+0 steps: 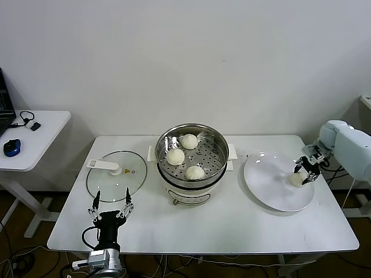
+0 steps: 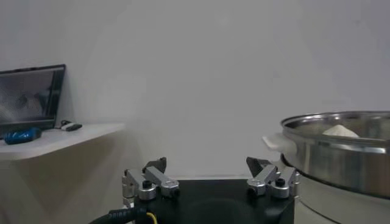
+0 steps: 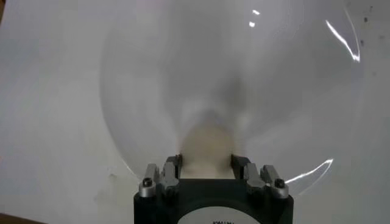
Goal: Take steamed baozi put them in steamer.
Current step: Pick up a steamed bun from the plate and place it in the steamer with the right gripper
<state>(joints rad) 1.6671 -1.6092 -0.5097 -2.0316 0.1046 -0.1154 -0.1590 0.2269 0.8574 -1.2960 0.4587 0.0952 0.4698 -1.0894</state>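
Observation:
The steel steamer [image 1: 222, 157] stands mid-table on its white base and holds three cream-white baozi [image 1: 189, 141], [image 1: 175, 156], [image 1: 195, 172] in its perforated basket. A fourth baozi [image 1: 297, 179] lies on the white plate [image 1: 269, 179] at the right. My right gripper [image 1: 306, 168] is down over it. In the right wrist view the fingers [image 3: 172, 165] press on both sides of the baozi [image 3: 207, 146], which still rests on the plate [image 3: 152, 73]. My left gripper [image 1: 110, 205] is open and empty at the table's front left.
A flat glass lid [image 1: 116, 176] with a white handle lies left of the steamer. A small side table [image 1: 40, 133] at the far left carries a blue mouse [image 1: 11, 147]. The left wrist view shows the steamer's wall [image 2: 341, 158] and one baozi top [image 2: 340, 130].

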